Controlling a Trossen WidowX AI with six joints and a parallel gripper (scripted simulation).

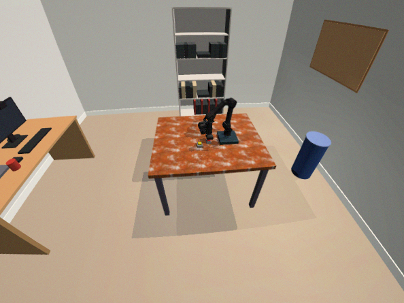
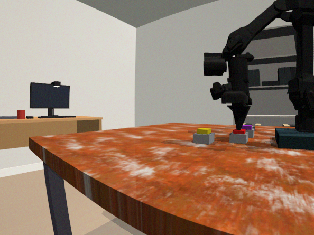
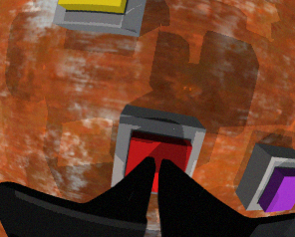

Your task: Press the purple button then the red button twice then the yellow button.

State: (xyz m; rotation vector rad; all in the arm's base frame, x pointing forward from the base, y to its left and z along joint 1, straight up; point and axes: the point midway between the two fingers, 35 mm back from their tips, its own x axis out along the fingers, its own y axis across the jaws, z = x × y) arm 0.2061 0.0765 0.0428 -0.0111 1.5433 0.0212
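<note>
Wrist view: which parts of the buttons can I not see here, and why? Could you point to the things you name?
- Red button (image 3: 142, 149): its near part, hidden behind the fingers of the end effector (image 3: 156, 165).
- Yellow button (image 3: 92, 5): its far part, cut off by the top edge.
- Purple button (image 3: 281, 194): its right part, cut off by the right edge.
</note>
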